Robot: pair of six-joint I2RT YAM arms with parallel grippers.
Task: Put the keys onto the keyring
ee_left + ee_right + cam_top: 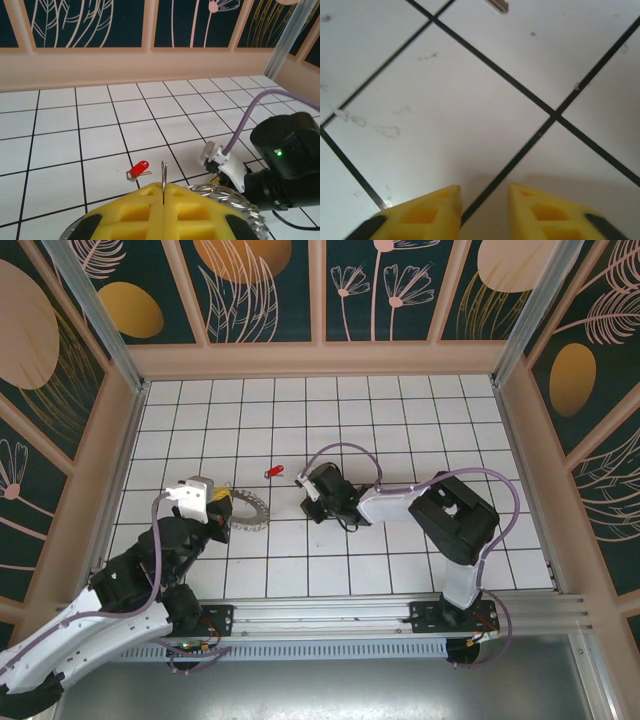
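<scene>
The keys, one tiny piece with a red head [274, 471], lie flat on the white tiles between the two arms; the left wrist view has the red key [139, 168] just beyond my fingertips. The grey toothed keyring [250, 512] sits at the tip of my left gripper [224, 504]. My left gripper [164, 187] is shut on a thin upright loop of the keyring [164, 172], and more silver coils [222, 193] trail off to the right. My right gripper [309, 491] hovers low, right of the key. In its wrist view my right gripper [485, 190] is open, with bare tile between its yellow fingers.
The right arm's black body [282, 167] and purple cable [245, 122] fill the floor right of the keyring. Wooden walls [320, 358] close in the tiled floor. A small brownish tip [498, 4] pokes in at the top edge of the right wrist view.
</scene>
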